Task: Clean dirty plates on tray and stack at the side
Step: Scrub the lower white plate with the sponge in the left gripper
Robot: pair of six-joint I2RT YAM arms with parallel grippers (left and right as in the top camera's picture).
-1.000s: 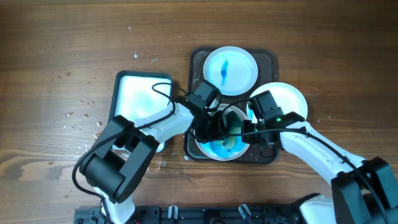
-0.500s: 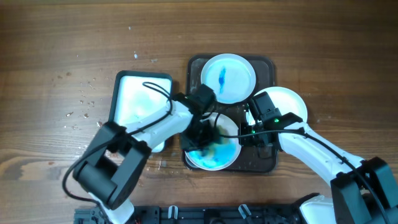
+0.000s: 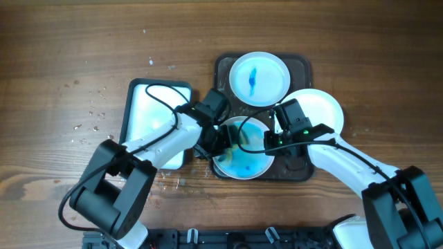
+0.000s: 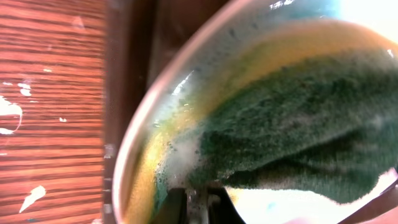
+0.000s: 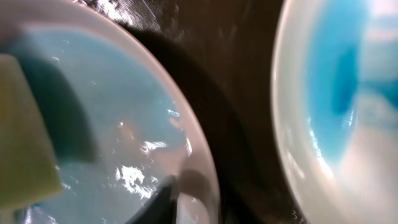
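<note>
A dark tray (image 3: 302, 66) holds two white plates. The near plate (image 3: 243, 166) is smeared blue and soapy. The far plate (image 3: 259, 79) has a blue streak. My left gripper (image 3: 223, 140) is shut on a green and yellow sponge (image 4: 292, 124) that presses inside the near plate's rim (image 4: 134, 143). My right gripper (image 3: 273, 140) is shut on that plate's right rim (image 5: 208, 180), holding it. In the right wrist view the sponge's yellow edge (image 5: 22, 149) lies on the blue plate, and the far plate (image 5: 336, 93) is to the right.
A clean white plate (image 3: 320, 111) lies over the right edge of the tray, partly under my right arm. A dark-rimmed white square tray (image 3: 149, 104) sits left of the tray. White specks dot the table at the left.
The near plate has shifted back to the right on the tray. My left gripper with the sponge has moved left toward the plate's left rim. The right gripper still holds the rim.
</note>
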